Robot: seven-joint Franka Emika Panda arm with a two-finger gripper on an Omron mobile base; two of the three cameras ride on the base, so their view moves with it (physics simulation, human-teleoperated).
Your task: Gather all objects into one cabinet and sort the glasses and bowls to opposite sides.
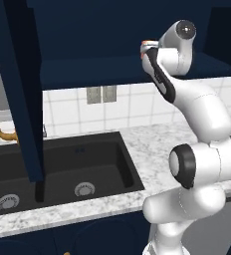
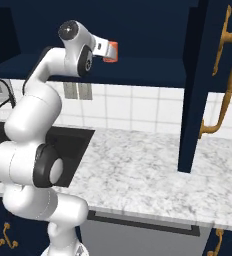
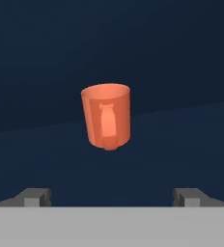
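Jaws spread wide and empty, gripper (image 3: 112,195) aimed at the small bright-orange tapered mug (image 3: 106,116) standing, apparently upright, on the dark navy cabinet shelf (image 3: 191,140) ahead; risk: closing off-centre would topple or shove it deeper inside.

Dim, flat rendered light — soft shadows under the cabinet (image 1: 137,69), slight blur.
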